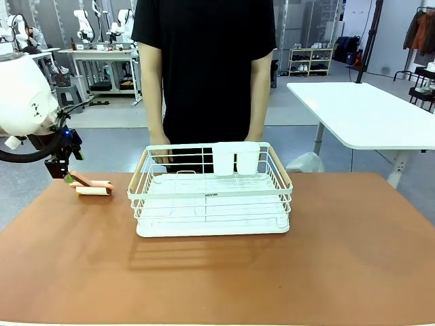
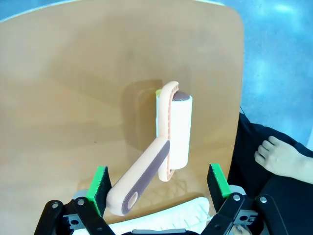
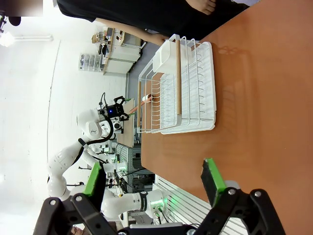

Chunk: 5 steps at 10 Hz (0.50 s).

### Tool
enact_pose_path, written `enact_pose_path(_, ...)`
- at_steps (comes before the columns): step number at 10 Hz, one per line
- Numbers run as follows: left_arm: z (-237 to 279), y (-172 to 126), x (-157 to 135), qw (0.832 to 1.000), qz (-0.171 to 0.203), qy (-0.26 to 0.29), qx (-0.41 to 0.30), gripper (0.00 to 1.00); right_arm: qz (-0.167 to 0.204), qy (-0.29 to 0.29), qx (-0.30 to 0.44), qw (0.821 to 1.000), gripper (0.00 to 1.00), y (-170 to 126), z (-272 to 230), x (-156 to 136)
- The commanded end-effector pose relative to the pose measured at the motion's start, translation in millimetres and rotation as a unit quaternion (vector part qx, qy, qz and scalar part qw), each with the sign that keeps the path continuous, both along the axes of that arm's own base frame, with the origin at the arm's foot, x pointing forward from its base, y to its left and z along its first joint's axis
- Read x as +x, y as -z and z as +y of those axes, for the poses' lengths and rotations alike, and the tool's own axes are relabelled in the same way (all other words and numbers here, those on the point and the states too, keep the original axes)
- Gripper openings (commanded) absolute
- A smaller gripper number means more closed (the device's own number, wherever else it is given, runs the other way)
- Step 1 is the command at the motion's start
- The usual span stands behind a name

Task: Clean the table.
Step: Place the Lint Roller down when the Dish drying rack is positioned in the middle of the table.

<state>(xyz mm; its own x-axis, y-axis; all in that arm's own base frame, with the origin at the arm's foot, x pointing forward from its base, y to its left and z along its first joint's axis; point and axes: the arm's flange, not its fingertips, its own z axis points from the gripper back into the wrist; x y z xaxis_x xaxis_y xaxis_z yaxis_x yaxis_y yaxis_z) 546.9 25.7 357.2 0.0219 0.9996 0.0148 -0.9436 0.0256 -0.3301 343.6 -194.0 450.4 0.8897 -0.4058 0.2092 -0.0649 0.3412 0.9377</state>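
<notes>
Looking across the table (image 1: 217, 278), we see our left gripper (image 1: 62, 170) hovering at its far left corner, directly above a peach lint roller (image 1: 93, 187) that lies flat on the terracotta top. In the left wrist view the jaws stand spread wide, green pads either side of the roller's handle (image 2: 142, 178) and touching nothing, so nothing is held. Our right gripper (image 3: 154, 181) also stands spread and empty, raised well above the table's height. We judge the cleaning barely begun or between steps: the roller lies loose on the table, and a white wire rack (image 1: 212, 193) with two white cups sits mid-table, the person's hands resting at its far rim. From the front, the roller's long axis runs roughly left to right along the table's far edge, handle end toward our left arm, roll end toward the rack. Grasping it by the handle looks like the next call.
</notes>
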Motion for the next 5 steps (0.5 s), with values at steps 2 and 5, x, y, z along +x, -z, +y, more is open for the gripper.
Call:
enact_pose_path(2, -12, -16, -9, 0.999, 0.026, -0.027, 0.02, 1.0, -0.001, 0.003, 0.007, 1.0, 1.0, -1, 2, -4)
enact_pose_path(5, -11, -25, -9, 0.999, 0.03, -0.029, 0.007, 1.0, -0.001, 0.003, 0.007, 1.0, 1.0, -1, 2, -4)
